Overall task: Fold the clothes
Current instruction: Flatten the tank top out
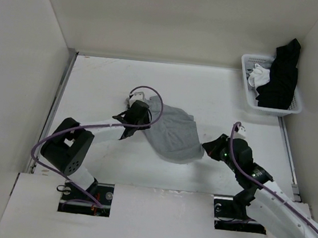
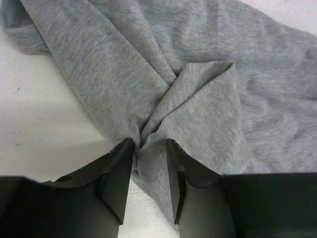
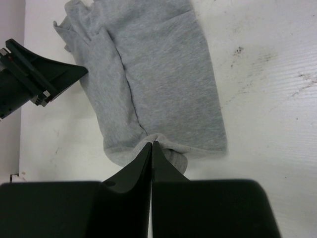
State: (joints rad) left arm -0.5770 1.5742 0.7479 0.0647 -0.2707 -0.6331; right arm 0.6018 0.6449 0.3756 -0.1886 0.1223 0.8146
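Observation:
The clothes [image 1: 172, 133], a light heather-grey knit top, lie crumpled in the middle of the table. My left gripper [image 1: 147, 118] is at the top's left side. In the left wrist view its jaws [image 2: 148, 144] stand a little apart, with a puckered fold of the clothes [image 2: 198, 64] bunched between them and touching both. My right gripper [image 1: 204, 147] is at the top's near right corner. Its jaws [image 3: 151, 144] are pressed together, pinching up the edge of the clothes [image 3: 163, 74].
A white basket [image 1: 247, 77] stands at the back right, holding a black garment [image 1: 281, 75] and a small white garment [image 1: 260, 75]. White walls enclose the table on three sides. The left arm's gripper [image 3: 44, 79] shows at the left of the right wrist view.

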